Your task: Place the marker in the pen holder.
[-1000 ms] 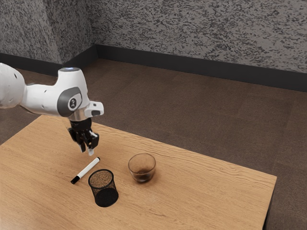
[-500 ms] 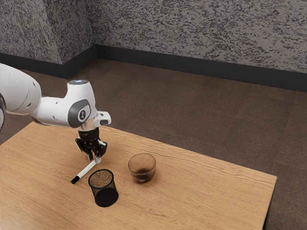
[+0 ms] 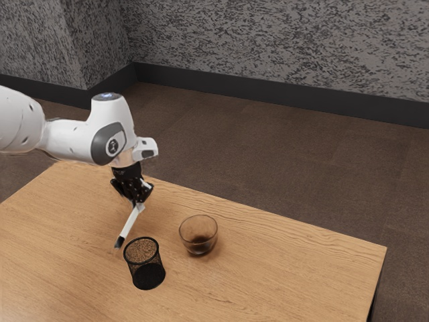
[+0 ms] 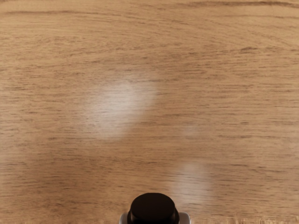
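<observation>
Marker (image 3: pixel 131 223) in the grip: your gripper (image 3: pixel 139 203) has its jaws clamped on the upper part of it, above the table (image 3: pixel 268 282). You have it slanting, with the white barrel running down from the fingertips to the black end, which points toward the exterior view's left and the tabletop. That black end is low; whether it touches the wood, you cannot tell from here. In the wrist view, you can see the marker's other end, round and black, between the two grey pads (image 4: pixel 185 218).

Your pen holder (image 3: pixel 148 274), a black mesh cup, stands upright on the table, open at the top. The marker is outside it: its lower end is near the rim, on the exterior view's left, and the gripper is nearer than the cup to the table's far edge.

Toward the exterior view's right from the holder, and apart from it, you have a clear glass bowl (image 3: pixel 199 235) with a dark-looking base. It sits closer to the far edge than the cup does, and well apart from the table's corner at the exterior view's right. Beyond the table you see brown floor (image 3: pixel 281 161), a dark baseboard (image 3: pixel 268 94) and a mottled grey wall (image 3: pixel 268 40).
</observation>
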Motion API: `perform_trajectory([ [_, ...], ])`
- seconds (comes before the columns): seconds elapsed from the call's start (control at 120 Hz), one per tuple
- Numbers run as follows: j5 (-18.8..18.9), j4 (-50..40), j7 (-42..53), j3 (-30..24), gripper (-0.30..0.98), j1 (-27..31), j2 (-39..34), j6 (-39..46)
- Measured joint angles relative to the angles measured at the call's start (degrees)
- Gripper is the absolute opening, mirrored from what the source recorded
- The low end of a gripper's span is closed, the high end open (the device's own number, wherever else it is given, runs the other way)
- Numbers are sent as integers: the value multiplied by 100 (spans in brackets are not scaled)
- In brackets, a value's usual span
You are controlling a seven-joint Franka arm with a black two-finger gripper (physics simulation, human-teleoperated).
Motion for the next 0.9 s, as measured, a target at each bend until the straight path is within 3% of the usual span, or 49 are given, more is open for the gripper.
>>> perform_trajectory([
  [0.158,60,-432,-61,-170,-9,-290,-1871,-378],
  [0.333,306,-1418,-134,-647,-10,-274,-3306,-428],
  [0.525,407,-2008,-258,-1015,-10,-282,-3513,130],
  [0.9,468,-2381,-551,-1121,-10,-308,-3156,810],
])
